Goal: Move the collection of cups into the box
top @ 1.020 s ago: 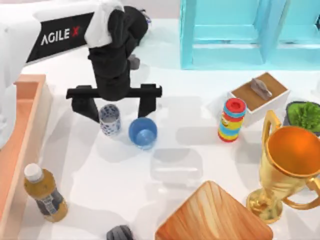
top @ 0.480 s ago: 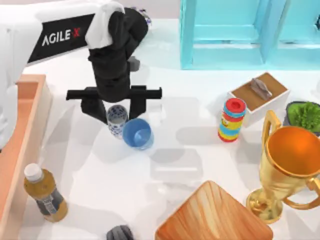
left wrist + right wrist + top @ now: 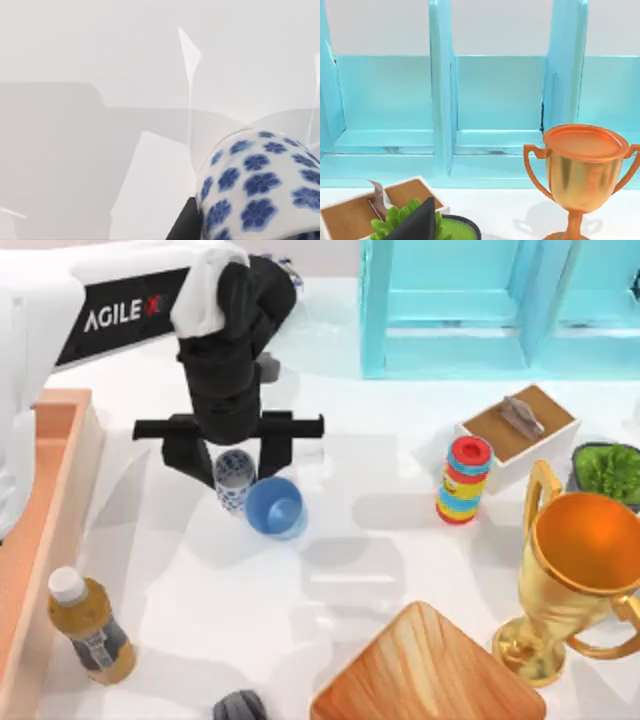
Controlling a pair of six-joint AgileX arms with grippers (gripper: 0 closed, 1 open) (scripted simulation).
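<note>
Grips the white cup with blue flowers (image 3: 233,483) in the left gripper (image 3: 232,465), above the left half of the table (image 3: 200,585), fingers drawn in narrow against the cup's two sides. Keeps the cup upright, mouth up; cannot tell whether its foot touches the table. Shows the same flowered cup (image 3: 255,185) close up in the left wrist view, with a dark part of the gripper under it. Leaves the plain blue cup (image 3: 275,508) tilted on the table, touching the flowered cup on the side toward the table's right. Places both cups outside the box (image 3: 70,470), apart from its orange-brown wall at the table's left edge; shows bare wooden floor in the part of the box that is in sight. Stands a bottle (image 3: 90,630) with a white cap and yellow-brown liquid just beside that wall, toward the near edge. Puts on the right half a stacked ring toy (image 3: 465,480), a small white box (image 3: 500,430) with a brown top and a grey piece lying on it, a dark bowl with a green plant (image 3: 608,472) in it, and a gold trophy (image 3: 580,560) with its cup open upward. Sets a pale blue shelf (image 3: 470,310) at the far edge and a wooden board (image 3: 425,670) at the near edge. Parks the right gripper (image 3: 417,222) in front of the plant (image 3: 395,220), facing the shelf (image 3: 495,100) and the trophy (image 3: 582,165); cannot tell how wide it stands.
</note>
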